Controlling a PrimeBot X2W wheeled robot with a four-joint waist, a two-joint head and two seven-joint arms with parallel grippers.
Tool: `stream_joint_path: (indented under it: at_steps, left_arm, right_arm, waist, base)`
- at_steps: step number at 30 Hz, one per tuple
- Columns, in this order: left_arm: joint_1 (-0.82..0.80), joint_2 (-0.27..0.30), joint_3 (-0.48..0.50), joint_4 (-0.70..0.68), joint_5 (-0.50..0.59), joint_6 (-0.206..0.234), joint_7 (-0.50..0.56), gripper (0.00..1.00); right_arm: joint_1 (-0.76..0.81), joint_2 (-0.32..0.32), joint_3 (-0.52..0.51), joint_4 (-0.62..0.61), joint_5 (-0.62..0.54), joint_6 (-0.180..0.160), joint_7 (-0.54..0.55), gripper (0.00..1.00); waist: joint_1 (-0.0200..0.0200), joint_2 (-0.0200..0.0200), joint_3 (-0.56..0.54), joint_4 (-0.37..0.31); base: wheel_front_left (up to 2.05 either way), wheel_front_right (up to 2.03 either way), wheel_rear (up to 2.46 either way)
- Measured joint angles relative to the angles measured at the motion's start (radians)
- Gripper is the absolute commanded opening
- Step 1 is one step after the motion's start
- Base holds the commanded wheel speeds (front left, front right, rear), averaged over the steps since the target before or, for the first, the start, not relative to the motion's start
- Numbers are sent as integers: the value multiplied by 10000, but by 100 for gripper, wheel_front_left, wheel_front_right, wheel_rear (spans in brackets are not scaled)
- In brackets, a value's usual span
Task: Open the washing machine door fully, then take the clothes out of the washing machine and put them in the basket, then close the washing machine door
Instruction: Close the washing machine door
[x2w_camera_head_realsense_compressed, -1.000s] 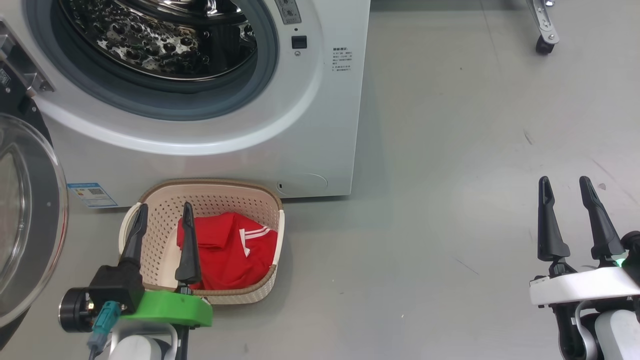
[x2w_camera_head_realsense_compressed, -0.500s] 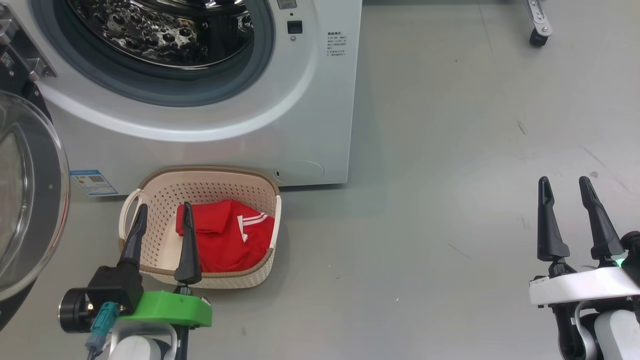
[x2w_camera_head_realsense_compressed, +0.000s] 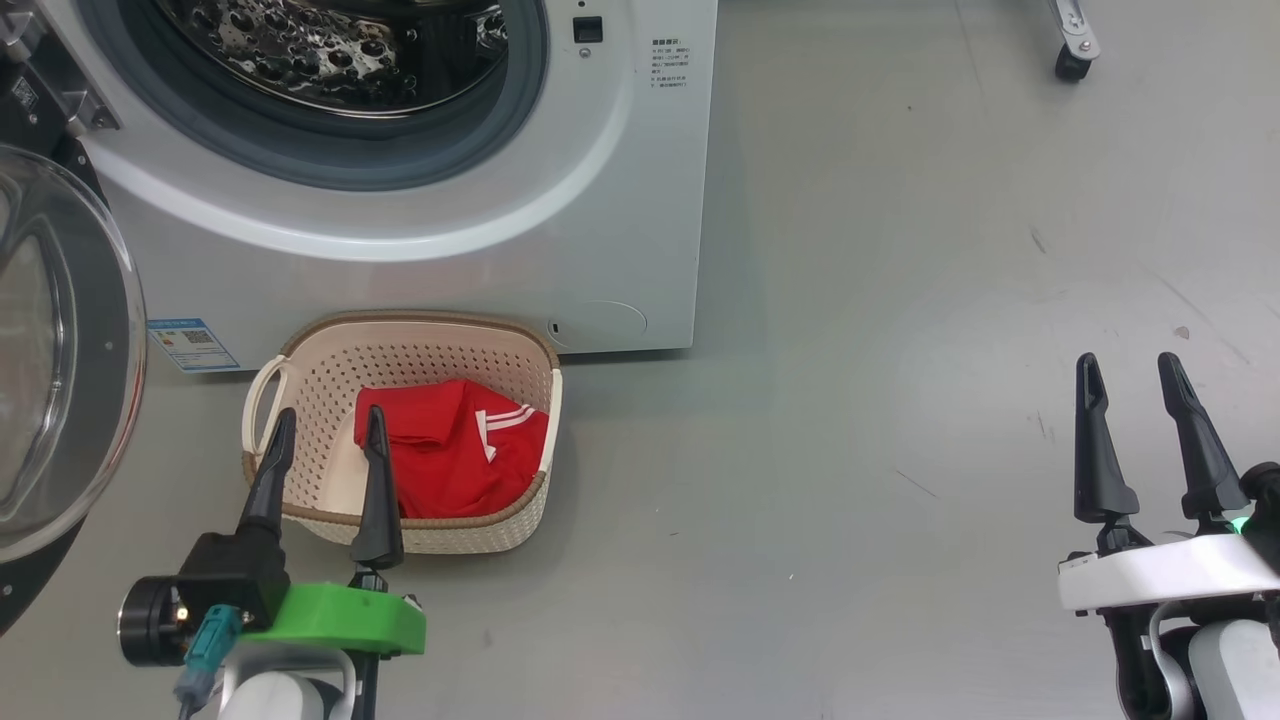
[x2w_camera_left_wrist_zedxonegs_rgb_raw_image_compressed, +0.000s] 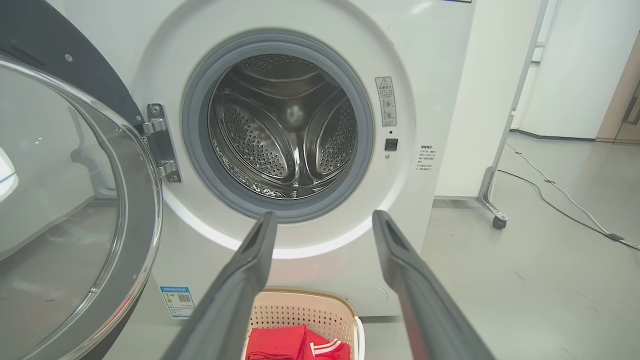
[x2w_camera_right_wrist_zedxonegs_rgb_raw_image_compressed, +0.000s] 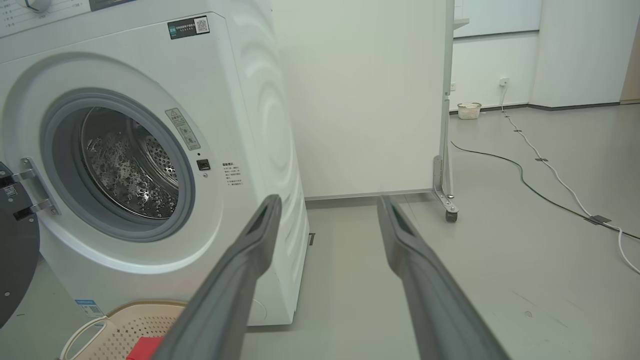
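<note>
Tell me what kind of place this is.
Likely a lab or test space, not a home laundry: the washing machine stands on bare grey floor beside a wheeled white partition, with cables trailing across.

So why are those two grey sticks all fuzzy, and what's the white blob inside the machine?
Left wrist view: the left gripper sits right by the lens, so its fingers blur; the blob is light glaring off the shiny drum. Head view: the drum glitters too.
</note>
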Motion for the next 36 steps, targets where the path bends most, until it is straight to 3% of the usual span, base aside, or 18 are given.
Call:
stream_joint_path:
  at_steps: [36]
  left_arm:
    - [49, 0, -159, 69, 40, 0, 0, 100]
  right_arm:
    - [16, 29, -4, 50, -27, -8, 0, 100]
  waist:
    - [0, 0, -167, 80]
  base:
    - [-1, 1, 0]
